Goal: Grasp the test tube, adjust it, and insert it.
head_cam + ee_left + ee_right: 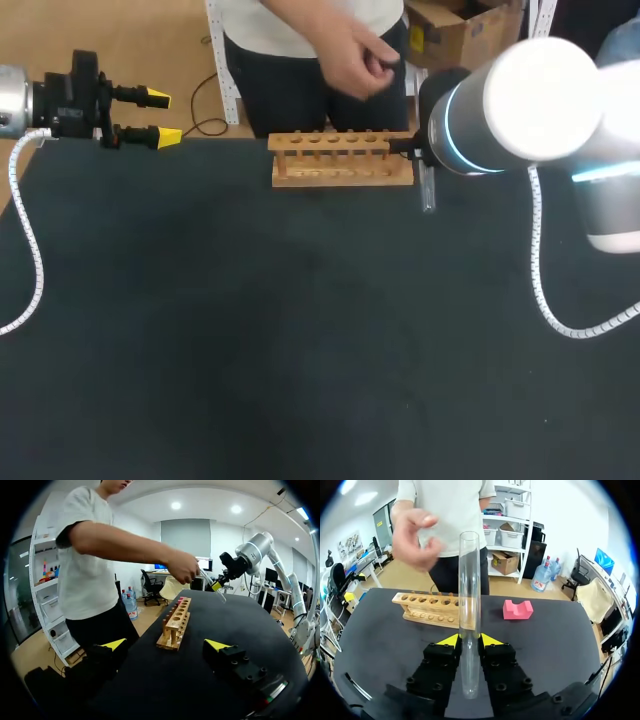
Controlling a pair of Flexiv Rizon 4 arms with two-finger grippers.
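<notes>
Right hand: clenched on the test tube, a yellow tip against each side of its lower part
Test tube: in our right hand, over the desk, just beside the right end of the wooden rack
Left hand: released, fingers apart, holding nothing, at the desk's far left edge
Person's arm: we see it stretched over the wooden rack

**Surface Finish Findings**

Test tube: clear, glossy, glass-like. Tube rack: pale bare wood, matt. Table: dark, matt, cloth-like covering. Right gripper: matt black fingers, smooth yellow tips. Right arm: glossy white and grey shell. Pink block: matt, foam-like.
</notes>
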